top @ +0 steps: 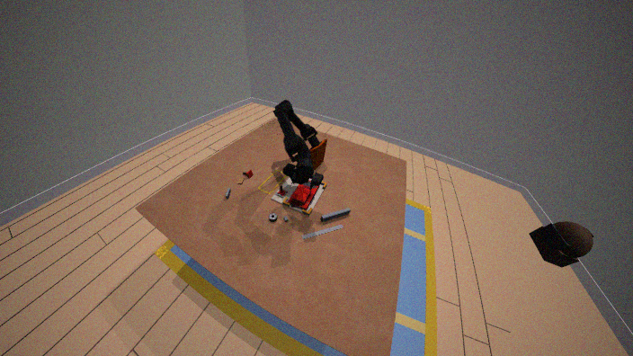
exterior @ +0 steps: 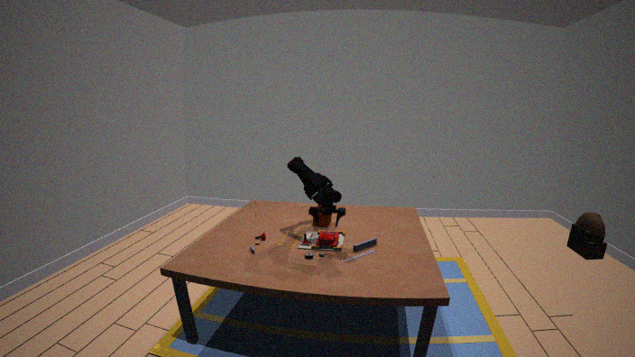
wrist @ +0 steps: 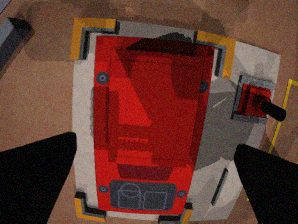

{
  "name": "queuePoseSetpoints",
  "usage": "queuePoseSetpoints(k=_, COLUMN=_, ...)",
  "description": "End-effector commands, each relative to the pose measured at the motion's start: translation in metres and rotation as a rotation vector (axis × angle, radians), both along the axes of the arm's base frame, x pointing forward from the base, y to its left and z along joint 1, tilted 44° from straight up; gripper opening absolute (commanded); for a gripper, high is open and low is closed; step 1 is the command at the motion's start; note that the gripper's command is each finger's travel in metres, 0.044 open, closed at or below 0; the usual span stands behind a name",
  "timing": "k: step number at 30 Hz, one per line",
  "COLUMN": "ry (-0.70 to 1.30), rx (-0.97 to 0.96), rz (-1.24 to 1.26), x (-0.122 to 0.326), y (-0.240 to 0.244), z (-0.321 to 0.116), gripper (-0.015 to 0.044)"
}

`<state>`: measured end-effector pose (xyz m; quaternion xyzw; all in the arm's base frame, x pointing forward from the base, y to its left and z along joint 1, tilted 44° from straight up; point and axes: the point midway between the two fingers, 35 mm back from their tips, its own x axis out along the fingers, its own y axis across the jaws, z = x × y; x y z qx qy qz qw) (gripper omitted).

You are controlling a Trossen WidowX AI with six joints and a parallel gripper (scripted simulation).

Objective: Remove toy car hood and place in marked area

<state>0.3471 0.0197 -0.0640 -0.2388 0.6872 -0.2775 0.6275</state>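
The red toy car (wrist: 102, 160) sits on a pale board between orange-and-black corner brackets. Its raised red middle part, seemingly the hood (top: 300, 195) (exterior: 328, 239) (wrist: 165, 115), is in place on the car. My gripper (top: 298, 181) (exterior: 328, 221) (wrist: 160, 148) is open and empty, above the car. In the wrist view, one finger is left of the car and the other right of it. The marked area, a yellow outline (top: 264, 191) (exterior: 283, 239) (wrist: 274, 137), lies beside the board and is partly hidden or out of view.
A red block with a black stick (top: 280, 192) (wrist: 256, 95) stands on the board. A dark bar (top: 335, 215) (exterior: 365, 245) (wrist: 12, 42), a pale strip (top: 323, 232) (exterior: 359, 256), a dark ring (top: 272, 218) (exterior: 308, 256) and a red piece (top: 248, 173) (exterior: 262, 236) lie around.
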Motion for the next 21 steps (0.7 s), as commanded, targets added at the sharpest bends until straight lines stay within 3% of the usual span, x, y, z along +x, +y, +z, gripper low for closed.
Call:
queuePoseSetpoints(k=1, ry=0.005, rx=-0.005, rz=0.008, x=0.000, y=-0.001, z=-0.002, gripper=0.0440)
queuePoseSetpoints(k=21, ry=0.005, rx=-0.005, rz=0.008, x=-0.001, y=-0.011, z=-0.013, gripper=0.0440)
